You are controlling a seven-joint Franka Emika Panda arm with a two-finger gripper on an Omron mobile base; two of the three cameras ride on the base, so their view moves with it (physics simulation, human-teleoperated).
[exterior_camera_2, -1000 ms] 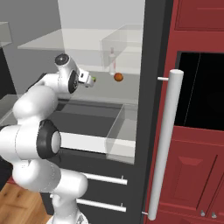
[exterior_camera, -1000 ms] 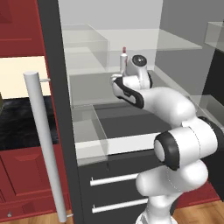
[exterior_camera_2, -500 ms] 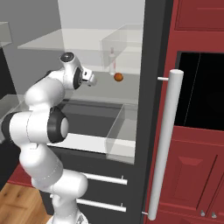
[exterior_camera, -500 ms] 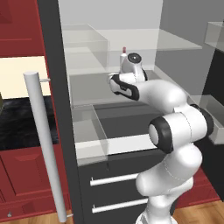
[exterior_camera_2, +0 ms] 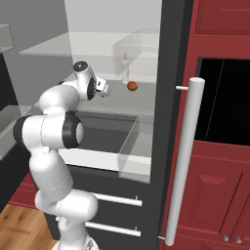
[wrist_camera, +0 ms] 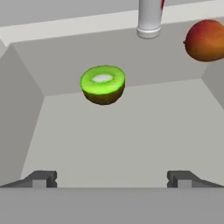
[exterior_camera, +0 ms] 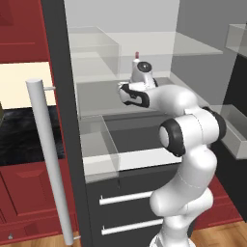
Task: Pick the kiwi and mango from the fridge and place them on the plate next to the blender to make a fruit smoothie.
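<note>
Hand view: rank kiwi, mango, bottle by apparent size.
1. kiwi, whole in frame and apparently nearest the camera, which may inflate it
2. mango, close to the kiwi's size; right edge cropped, so unsure
3. bottle, unrankable: only its base shows

We are finding no readable text, label, brand, number or sign anywhere in these views. The bottle (wrist_camera: 149, 17) standing at the back of the fridge (exterior_camera_2: 166, 73) shelf is showing a trace of red on its side, but we are making out no letters there.
</note>
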